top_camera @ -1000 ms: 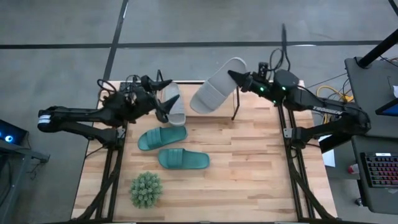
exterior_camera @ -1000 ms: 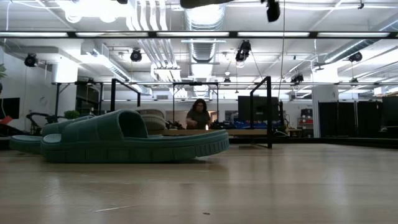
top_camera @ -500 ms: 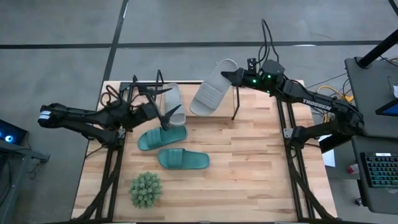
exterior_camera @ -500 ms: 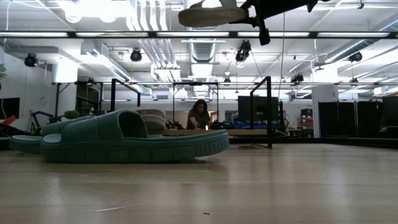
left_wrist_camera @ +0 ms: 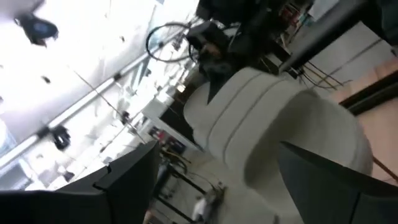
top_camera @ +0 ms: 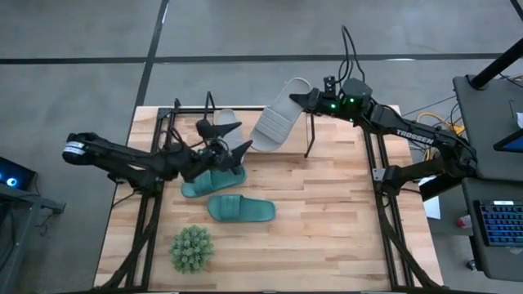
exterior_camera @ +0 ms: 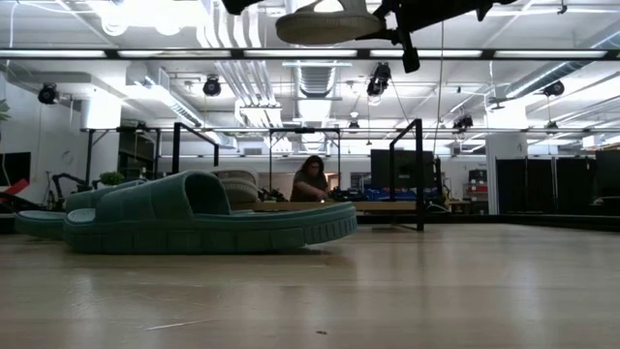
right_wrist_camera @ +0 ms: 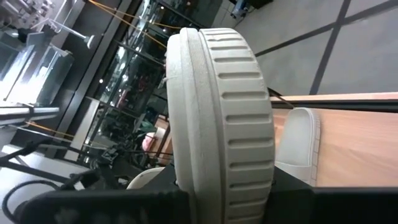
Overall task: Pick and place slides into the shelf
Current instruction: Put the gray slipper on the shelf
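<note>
The right gripper (top_camera: 304, 99) is clamping a light grey slide (top_camera: 278, 122) by its heel, holding it above the shelf (top_camera: 308, 137) at the table's twelve o'clock edge. The left gripper (top_camera: 222, 145), fingers spread wide, is hovering over the second grey slide (top_camera: 226, 122) and a teal slide (top_camera: 204, 183); another teal slide (top_camera: 241, 210) is lying toward six o'clock.

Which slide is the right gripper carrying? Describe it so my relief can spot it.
Look at the table's far edge, at the black wire shelf. Above it, the right gripper holds a light grey slide off the table. The other grey slide lies flat; the teal pair sits nearer.
</note>
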